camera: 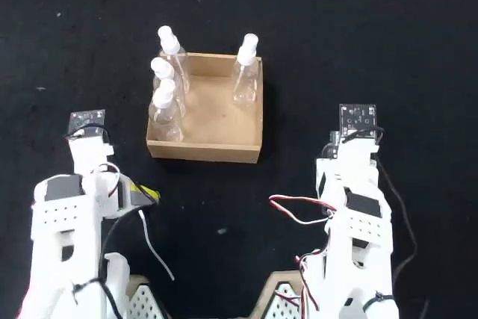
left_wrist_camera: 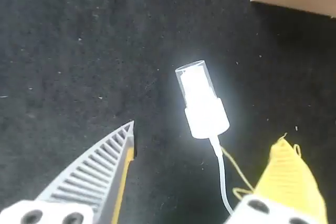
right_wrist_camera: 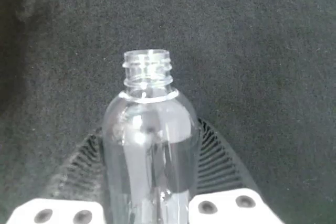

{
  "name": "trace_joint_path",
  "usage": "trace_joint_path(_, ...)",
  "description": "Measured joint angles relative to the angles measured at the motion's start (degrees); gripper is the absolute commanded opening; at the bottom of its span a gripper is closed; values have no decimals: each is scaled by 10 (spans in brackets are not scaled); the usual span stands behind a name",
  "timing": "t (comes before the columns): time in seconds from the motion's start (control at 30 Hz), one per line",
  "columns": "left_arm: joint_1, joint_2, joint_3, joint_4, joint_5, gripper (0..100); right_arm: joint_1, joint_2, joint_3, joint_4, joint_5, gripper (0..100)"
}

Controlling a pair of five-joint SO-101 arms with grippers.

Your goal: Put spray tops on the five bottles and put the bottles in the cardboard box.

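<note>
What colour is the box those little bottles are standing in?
Plain light brown: the box is bare cardboard. The high view shows it best.

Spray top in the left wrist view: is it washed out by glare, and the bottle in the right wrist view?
Left wrist view: yes, the spray top glows white, its detail lost. Right wrist view: no, the bottle carries only thin bright streaks.
</note>
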Motion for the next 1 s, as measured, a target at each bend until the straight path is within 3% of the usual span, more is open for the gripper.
trace_joint_path(0.17, 0, 49, 1, -78, 61, 265, 0, 0, 0, 0, 0, 15)
trace_joint_path(0.43, 18, 91, 18, -104, 83, 58, 0, 0, 0, 0, 0, 15)
trace_joint_path(0.73, 18, 135, 18, -105, 84, 54, 4, 0, 0, 0, 0, 15)
trace_joint_path(0.87, 15, 137, -9, -83, 45, 53, 4, 0, 0, 0, 0, 15)
trace_joint_path(1.0, -46, 140, -80, -45, 32, 31, 4, 0, 0, 0, 0, 15)
